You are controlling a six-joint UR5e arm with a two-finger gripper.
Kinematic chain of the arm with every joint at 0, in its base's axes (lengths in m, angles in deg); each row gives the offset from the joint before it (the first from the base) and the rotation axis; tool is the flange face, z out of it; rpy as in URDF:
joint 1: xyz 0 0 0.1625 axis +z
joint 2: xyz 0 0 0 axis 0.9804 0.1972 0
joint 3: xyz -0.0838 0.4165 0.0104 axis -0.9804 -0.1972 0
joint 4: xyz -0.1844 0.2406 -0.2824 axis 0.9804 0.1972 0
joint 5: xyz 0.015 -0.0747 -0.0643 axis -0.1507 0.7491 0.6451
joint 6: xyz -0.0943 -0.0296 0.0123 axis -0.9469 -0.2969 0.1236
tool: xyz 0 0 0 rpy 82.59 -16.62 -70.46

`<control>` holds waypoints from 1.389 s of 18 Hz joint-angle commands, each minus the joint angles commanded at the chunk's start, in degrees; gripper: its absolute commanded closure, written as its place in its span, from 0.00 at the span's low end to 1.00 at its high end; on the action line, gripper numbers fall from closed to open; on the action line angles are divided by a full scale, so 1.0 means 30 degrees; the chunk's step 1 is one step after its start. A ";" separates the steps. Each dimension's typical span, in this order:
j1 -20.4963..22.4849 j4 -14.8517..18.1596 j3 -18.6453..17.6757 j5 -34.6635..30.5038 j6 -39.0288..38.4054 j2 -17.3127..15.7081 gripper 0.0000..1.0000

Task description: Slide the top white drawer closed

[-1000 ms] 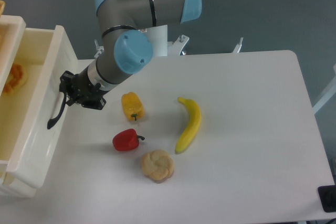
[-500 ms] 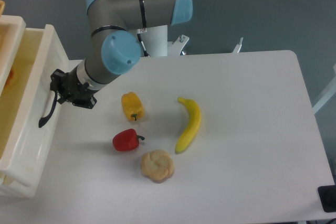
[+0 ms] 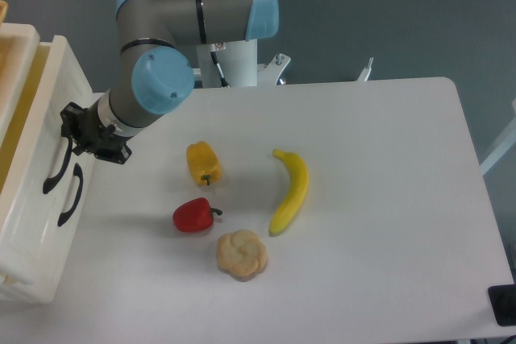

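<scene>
1. The claw (image 3: 71,136) is still driving leftward, and over the last second it has travelled a little way across the desk (image 3: 371,199) toward the cabinet, pushing the top white drawer (image 3: 44,110) in with it.
2. That drawer is now sitting at the far left edge of the view, its front nearly level with the lower drawer front (image 3: 50,239); a second ago it was jutting a little further out over the desk with part of its interior open to the camera.
3. Its black arched handle (image 3: 56,168) is now lining up just above and beside the lower black handle (image 3: 71,196), which was hidden before.
4. The claw is pressing right up against the drawer front near the top of the handle; whether its fingers are spread or pinched around the handle, I cannot tell, as the wrist is blocking them.
5. I am judging the closing as almost done: only a narrow yellowish strip of the drawer's inside is showing, so a short further push should be finishing it.
6. As for contents, an orange item was lying inside earlier; now it is out of sight, and I cannot say what the drawer is holding.
7. Well apart from all this, the yellow pepper (image 3: 203,163), red pepper (image 3: 193,215), banana (image 3: 292,191) and bread roll (image 3: 242,254) are lying loose on the desk, unmoved.
</scene>
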 joint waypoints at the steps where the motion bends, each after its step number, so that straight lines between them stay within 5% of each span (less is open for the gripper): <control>1: -0.0030 -0.0205 0.0000 0.0000 -0.0204 0.0058 1.00; 20: -0.0382 -0.0529 0.0205 -0.0059 -0.0471 0.0176 1.00; 25: 0.0553 -0.1086 0.0351 -0.0350 -0.0412 0.0176 0.72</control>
